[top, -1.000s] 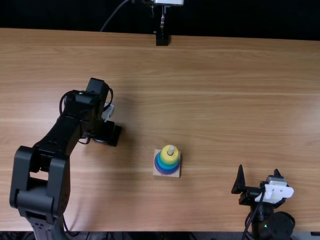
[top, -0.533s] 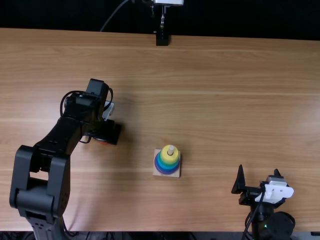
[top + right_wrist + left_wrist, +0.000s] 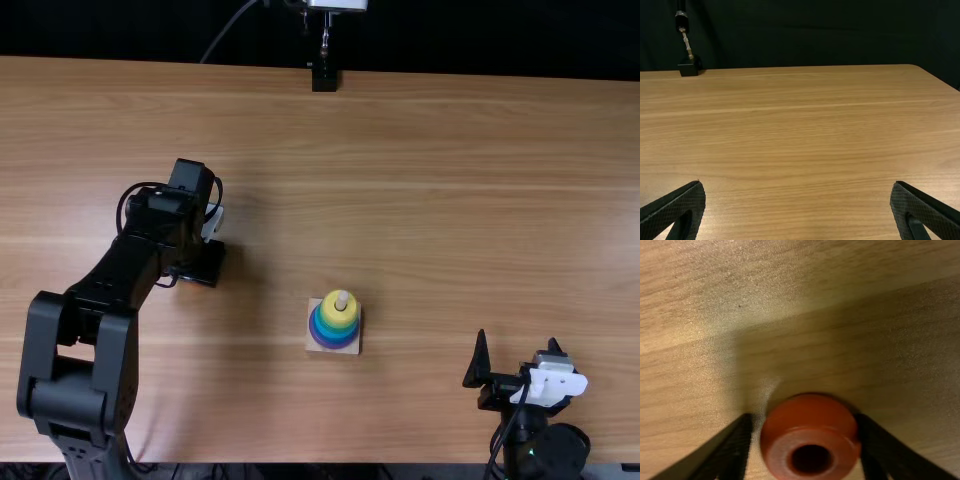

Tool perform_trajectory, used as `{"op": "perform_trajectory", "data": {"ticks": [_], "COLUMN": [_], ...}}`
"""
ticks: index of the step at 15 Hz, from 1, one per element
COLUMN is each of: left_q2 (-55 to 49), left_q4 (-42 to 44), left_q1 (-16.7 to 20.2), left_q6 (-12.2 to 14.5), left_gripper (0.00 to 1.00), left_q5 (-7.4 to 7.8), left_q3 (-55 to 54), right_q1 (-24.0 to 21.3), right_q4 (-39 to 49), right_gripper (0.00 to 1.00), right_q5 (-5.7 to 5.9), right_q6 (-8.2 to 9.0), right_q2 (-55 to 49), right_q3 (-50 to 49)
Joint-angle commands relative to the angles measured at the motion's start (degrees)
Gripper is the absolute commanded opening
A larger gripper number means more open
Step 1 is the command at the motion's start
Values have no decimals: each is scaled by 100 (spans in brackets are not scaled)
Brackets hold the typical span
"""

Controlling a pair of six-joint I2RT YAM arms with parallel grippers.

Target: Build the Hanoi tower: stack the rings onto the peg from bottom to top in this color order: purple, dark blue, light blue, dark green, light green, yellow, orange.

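Over the wooden table (image 3: 450, 200), the left arm (image 3: 85, 340) arches across the left side, its left gripper (image 3: 207, 262) aimed down, fingers parted around the orange ring. At near right, the right gripper (image 3: 517, 340) points far, fingers spread wide. Between the arms, the square base (image 3: 314, 345) bears stacked rings, yellow ring (image 3: 334, 314) uppermost. The orange ring (image 3: 810, 415) lies at left.
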Motion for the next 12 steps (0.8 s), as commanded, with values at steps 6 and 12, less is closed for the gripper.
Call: {"op": "perform_trajectory", "data": {"ticks": [6, 12], "left_q2": [-285, -865], "left_q4": [-295, -1740], "left_q1": [-16, -367], "left_q6": [-40, -145], "left_gripper": [0, 0], "left_q5": [250, 229], "left_q3": [-152, 920], "right_q1": [-56, -56], "right_q4": [-377, -366], "right_gripper": [100, 100], "right_q5": [98, 87], "right_q6": [1, 1], "right_q2": [-73, -73], "right_q3": [-352, -352]}}
